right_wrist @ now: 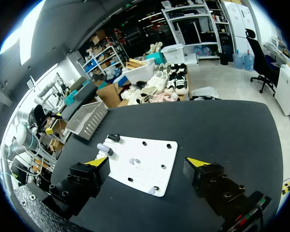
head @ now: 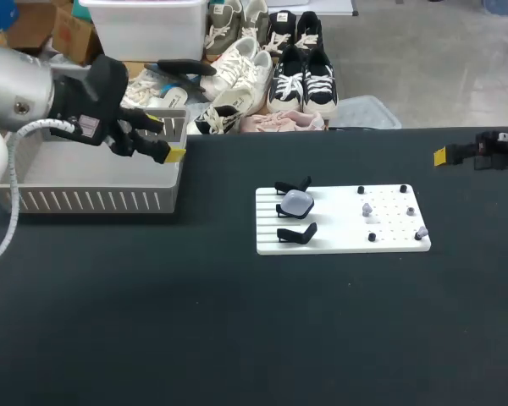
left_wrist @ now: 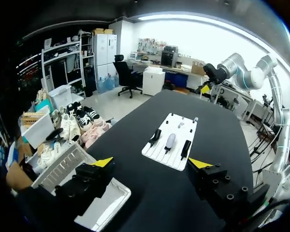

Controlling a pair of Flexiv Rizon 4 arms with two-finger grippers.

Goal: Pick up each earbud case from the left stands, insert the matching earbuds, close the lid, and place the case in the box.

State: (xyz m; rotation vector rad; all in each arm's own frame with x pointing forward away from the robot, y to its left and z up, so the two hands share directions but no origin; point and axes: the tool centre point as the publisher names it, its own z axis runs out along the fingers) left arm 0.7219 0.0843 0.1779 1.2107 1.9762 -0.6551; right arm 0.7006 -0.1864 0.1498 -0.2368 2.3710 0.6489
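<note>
The left gripper is released. Its two yellow-tipped fingers stand wide apart, with nothing between them and nothing touched. One finger hangs over the corner of the white slatted box, the other over the box as well. The right gripper is likewise spread wide and holds nothing, hovering above the table.

Ahead of the left gripper and well apart from it lies a white board, flat on the table. The end nearer this gripper carries three black stands. The earbud case, pale and translucent, sits on the middle one, and the stands on either side of it are bare. Whether its lid is up or down I cannot tell.

The board's other half lies nearer the right gripper and shows ahead of it, between its fingers. There small pale earbuds rest among black pegs.

From the right gripper, the case lies at the board's far end. The box lies farther off beyond the board, at the table's edge, with the left arm just beside it.
</note>
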